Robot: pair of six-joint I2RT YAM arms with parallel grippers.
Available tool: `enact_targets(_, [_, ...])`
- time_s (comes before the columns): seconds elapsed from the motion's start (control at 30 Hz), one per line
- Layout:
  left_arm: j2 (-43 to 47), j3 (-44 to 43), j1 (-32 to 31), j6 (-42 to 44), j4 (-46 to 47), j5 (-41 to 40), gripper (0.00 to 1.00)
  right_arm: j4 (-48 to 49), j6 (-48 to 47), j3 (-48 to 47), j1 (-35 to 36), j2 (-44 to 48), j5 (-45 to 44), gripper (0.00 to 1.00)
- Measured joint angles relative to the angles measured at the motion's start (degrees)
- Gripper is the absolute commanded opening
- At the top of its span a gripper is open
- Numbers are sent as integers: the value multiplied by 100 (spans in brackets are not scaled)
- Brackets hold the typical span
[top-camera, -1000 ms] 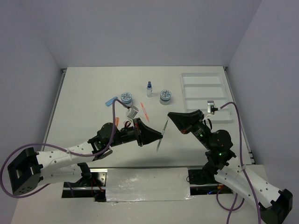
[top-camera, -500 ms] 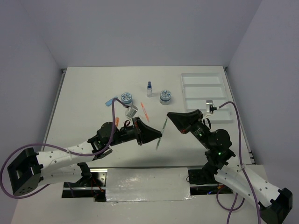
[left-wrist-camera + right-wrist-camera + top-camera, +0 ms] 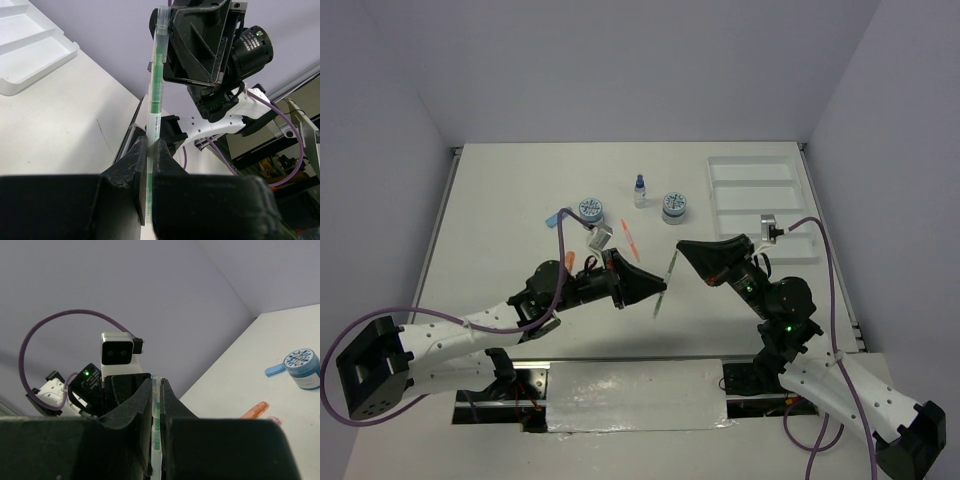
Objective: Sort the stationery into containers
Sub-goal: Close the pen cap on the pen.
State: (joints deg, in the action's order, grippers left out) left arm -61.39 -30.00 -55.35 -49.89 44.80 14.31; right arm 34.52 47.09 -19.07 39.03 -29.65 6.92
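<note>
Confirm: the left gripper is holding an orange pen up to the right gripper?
No: the pen in the left gripper is green, not orange, as the left wrist view shows. It is held up to the right gripper.

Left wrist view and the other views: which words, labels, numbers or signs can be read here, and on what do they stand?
Nothing in these pictures can be read as text.
green pen: a white label with tiny print low on its barrel, too small to read.
round jars: blue and white pattern on the lids, too blurred to show any words.
clear bottle: too small to tell whether it has a label.
</note>
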Motion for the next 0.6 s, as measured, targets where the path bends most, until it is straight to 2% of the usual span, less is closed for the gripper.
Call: enact_targets(0.6, [-339, 0, 7, -116, 697, -15, 0, 146, 284, 87, 22, 2, -55, 0])
